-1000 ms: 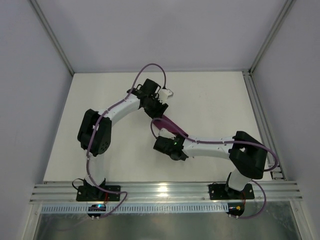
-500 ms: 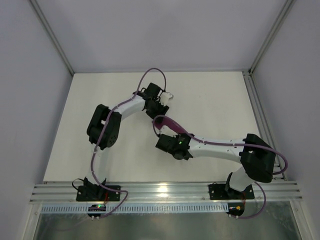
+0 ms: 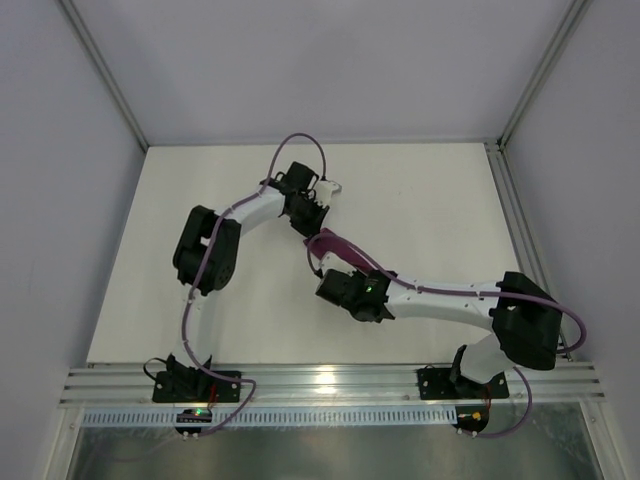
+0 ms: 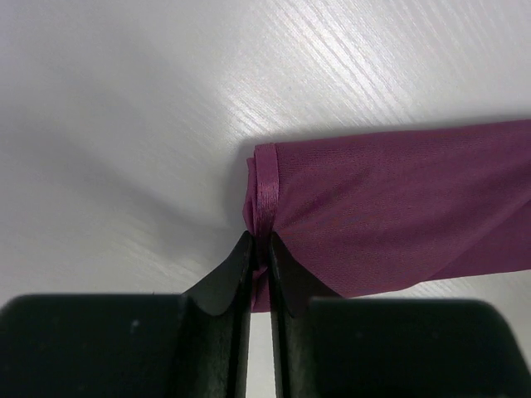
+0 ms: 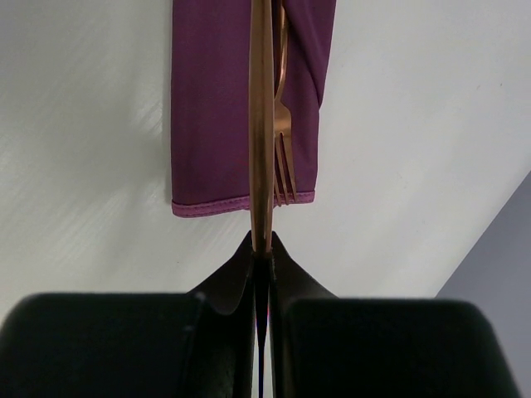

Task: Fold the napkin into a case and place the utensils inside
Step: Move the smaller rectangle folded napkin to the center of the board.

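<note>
The plum-purple napkin [image 4: 398, 207] lies folded into a narrow case [image 5: 211, 108] on the white table. My left gripper [image 4: 259, 249] is shut on its hemmed end, with cloth pinched between the fingers. My right gripper [image 5: 262, 245] is shut on the knife [image 5: 261, 124], a thin brown utensil seen edge-on that reaches out over the case. The fork [image 5: 283, 166] lies along the cloth with its tines at the near hem. From above, the left gripper [image 3: 308, 222] and the right gripper [image 3: 330, 270] stand at opposite ends of the purple strip [image 3: 335, 247], which the arms mostly hide.
The white table [image 3: 430, 210] is walled by grey panels behind and on both sides. A metal rail [image 3: 520, 240] runs along its right edge, and another crosses the front by the arm bases. Purple cables [image 3: 300, 140] loop above both arms.
The left gripper's jaws have closed on the napkin's hemmed end. The left elbow has swung right, and the right arm has drawn slightly right and toward the near edge with the knife.
</note>
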